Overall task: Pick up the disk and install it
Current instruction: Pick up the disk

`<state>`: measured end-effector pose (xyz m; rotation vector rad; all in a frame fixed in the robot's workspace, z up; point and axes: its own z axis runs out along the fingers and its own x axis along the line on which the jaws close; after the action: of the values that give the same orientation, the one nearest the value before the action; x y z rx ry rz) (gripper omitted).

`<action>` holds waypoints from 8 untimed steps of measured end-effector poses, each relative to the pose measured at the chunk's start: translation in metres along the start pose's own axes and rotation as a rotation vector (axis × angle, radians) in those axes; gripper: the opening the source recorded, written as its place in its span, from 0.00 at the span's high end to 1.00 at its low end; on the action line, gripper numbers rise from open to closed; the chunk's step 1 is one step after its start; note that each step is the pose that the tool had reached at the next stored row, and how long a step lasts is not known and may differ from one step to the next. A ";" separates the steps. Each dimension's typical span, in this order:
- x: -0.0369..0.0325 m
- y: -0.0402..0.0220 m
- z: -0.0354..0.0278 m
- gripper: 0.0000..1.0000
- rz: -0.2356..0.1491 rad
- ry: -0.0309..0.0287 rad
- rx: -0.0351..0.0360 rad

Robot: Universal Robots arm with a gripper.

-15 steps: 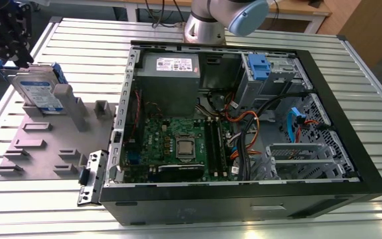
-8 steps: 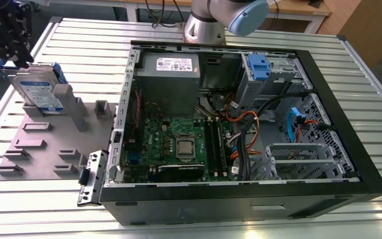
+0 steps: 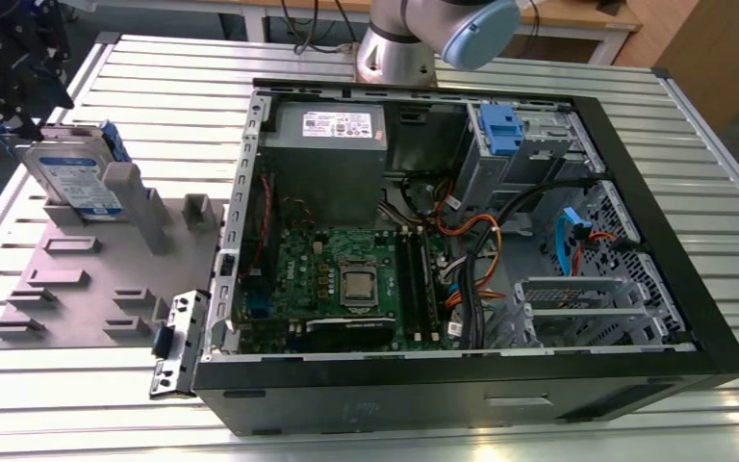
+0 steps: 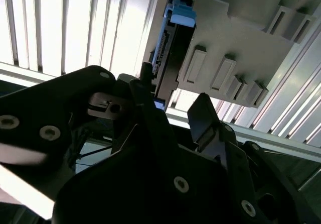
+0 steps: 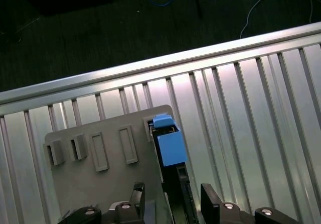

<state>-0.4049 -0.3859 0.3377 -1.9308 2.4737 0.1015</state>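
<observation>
The disk [image 3: 74,178] stands on edge in a slot of the grey holder plate [image 3: 100,279], left of the open computer case in the exterior view; it is silver with a blue-and-white label and a blue carrier. My black gripper [image 3: 16,125] hangs just above its far end. In both wrist views the two fingers straddle the disk's top edge with a gap on each side. The gripper [image 5: 173,191] is open, with the carrier's blue tab [image 5: 170,146] just beyond it. The second wrist view shows the gripper [image 4: 173,108] and the disk's dark edge [image 4: 165,66].
The open computer case [image 3: 472,385] lies on the slatted metal table [image 3: 151,87], with a grey power-supply box [image 3: 324,144], a motherboard [image 3: 344,279] and a drive bay holding a blue bracket [image 3: 498,130]. The arm's base [image 3: 402,48] stands behind the case. A loose metal bracket [image 3: 177,342] lies by the case's front corner.
</observation>
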 end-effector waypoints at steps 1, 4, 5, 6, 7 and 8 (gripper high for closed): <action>0.0000 0.0000 0.0000 0.46 0.000 0.0000 0.0000; 0.0000 0.0000 0.0000 0.40 -0.002 0.0000 -0.0001; 0.0000 0.0000 0.0000 0.40 -0.009 0.0004 -0.0004; 0.0000 0.0000 0.0002 0.40 -0.021 0.0009 -0.0009; 0.0000 0.0000 0.0003 0.40 -0.037 0.0016 -0.0014; 0.0001 -0.0001 0.0005 0.40 -0.055 0.0024 -0.0021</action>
<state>-0.4048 -0.3859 0.3373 -1.9986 2.4211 0.1016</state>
